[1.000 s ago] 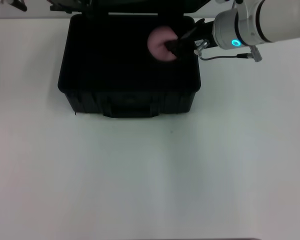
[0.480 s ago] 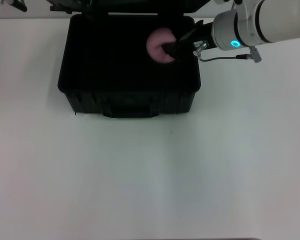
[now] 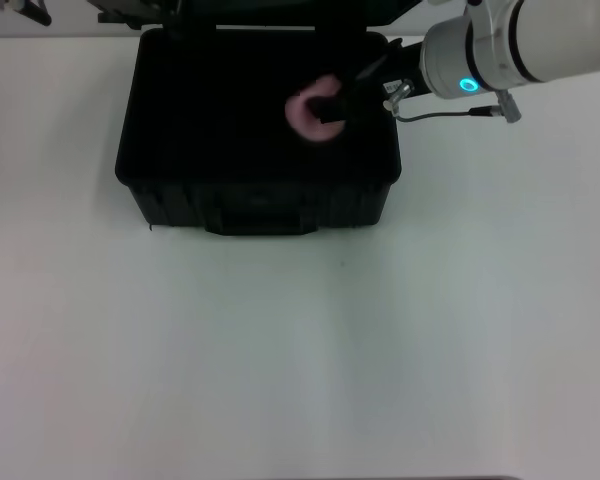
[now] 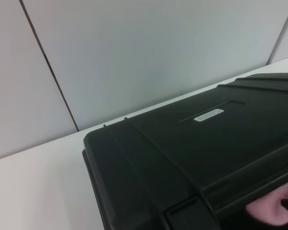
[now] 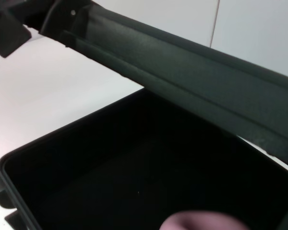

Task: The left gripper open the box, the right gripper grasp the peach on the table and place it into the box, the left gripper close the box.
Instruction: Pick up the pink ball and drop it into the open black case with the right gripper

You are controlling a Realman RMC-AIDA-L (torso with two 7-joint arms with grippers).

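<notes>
Head view: the slim black-tipped right gripper (image 3: 332, 103) is letting go of the small round dusty-pink peach (image 3: 307, 113) over the open interior of the large black hard plastic box (image 3: 170, 150), right of centre. The box's long axis runs left to right on the plain white table (image 3: 300, 350), handle side facing the robot, lid raised at the far edge. The left gripper's fingers are hidden, so I cannot tell their state.

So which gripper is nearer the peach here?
Right. The right gripper is letting go of the peach over the open box. The left gripper is far off at the box's back left edge.
</notes>
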